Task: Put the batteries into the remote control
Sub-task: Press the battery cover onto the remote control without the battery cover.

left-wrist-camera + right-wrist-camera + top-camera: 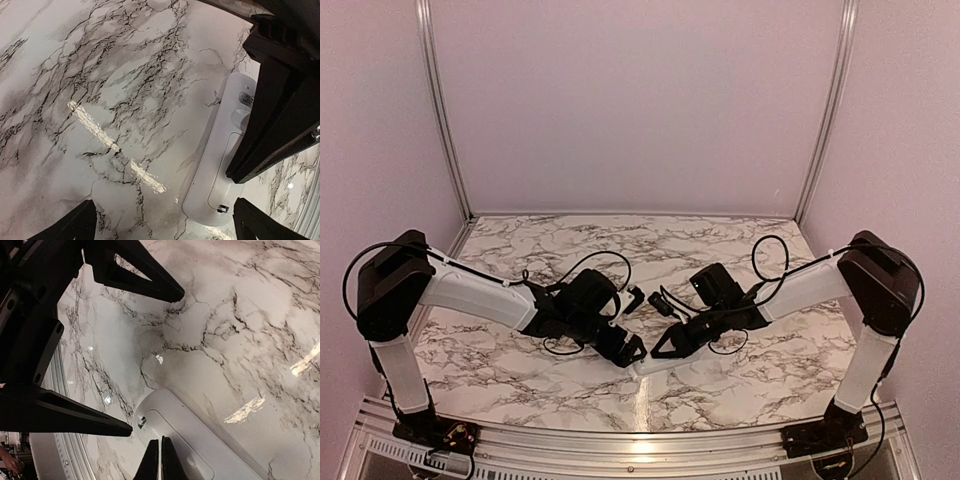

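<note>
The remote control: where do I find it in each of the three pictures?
Top external: the remote control, a pale sliver well below the middle.
Left wrist: the remote control, right of centre, running to the bottom edge.
Right wrist: the remote control, bottom centre, slanting lower right.
Shared landmark: the dark latch notch at its rounded end, in both wrist views.
</note>
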`<state>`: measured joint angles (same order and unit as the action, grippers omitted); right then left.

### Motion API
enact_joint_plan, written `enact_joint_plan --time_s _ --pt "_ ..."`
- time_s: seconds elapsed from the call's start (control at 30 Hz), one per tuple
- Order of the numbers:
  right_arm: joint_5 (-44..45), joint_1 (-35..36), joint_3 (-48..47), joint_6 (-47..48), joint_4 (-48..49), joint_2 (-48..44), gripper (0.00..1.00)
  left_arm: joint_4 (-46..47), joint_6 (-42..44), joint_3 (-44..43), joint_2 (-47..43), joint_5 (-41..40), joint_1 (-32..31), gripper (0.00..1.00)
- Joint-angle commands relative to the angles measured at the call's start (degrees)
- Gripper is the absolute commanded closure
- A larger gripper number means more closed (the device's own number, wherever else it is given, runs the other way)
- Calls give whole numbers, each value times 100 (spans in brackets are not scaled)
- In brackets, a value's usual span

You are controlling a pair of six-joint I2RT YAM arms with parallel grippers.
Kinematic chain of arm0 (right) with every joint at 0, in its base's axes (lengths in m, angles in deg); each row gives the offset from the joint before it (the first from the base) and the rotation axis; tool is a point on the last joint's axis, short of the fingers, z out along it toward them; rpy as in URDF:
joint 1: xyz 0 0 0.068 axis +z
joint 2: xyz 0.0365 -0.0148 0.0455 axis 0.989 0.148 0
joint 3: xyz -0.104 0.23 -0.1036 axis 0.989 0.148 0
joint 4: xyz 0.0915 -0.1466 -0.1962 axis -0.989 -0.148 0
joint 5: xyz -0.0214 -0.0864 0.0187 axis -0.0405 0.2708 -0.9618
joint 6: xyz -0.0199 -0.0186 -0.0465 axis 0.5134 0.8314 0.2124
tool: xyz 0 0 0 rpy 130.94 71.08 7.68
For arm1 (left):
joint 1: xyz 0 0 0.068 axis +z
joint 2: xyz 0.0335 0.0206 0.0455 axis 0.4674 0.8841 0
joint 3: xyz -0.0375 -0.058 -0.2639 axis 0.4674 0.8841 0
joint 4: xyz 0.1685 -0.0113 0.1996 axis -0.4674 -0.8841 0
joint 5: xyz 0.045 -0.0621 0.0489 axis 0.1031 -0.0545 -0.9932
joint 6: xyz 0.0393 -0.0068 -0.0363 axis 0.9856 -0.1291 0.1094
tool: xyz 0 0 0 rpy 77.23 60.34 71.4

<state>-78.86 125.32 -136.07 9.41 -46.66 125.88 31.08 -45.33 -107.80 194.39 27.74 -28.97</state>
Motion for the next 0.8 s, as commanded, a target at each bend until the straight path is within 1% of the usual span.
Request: enact_joint_plan --time_s 0.0,0.17,0.4,0.77 --pt "342 76 -9 125 -447 61 97 160 -76 -139 -42 76 9 1" --pt "384 73 8 144 -482 40 97 88 -44 -249 135 36 6 1" --pt "458 72 10 177 -533 44 98 -358 90 -478 356 -137 -39 1" --pt "507 72 27 226 -579 71 98 -815 339 -444 420 -472 -55 1"
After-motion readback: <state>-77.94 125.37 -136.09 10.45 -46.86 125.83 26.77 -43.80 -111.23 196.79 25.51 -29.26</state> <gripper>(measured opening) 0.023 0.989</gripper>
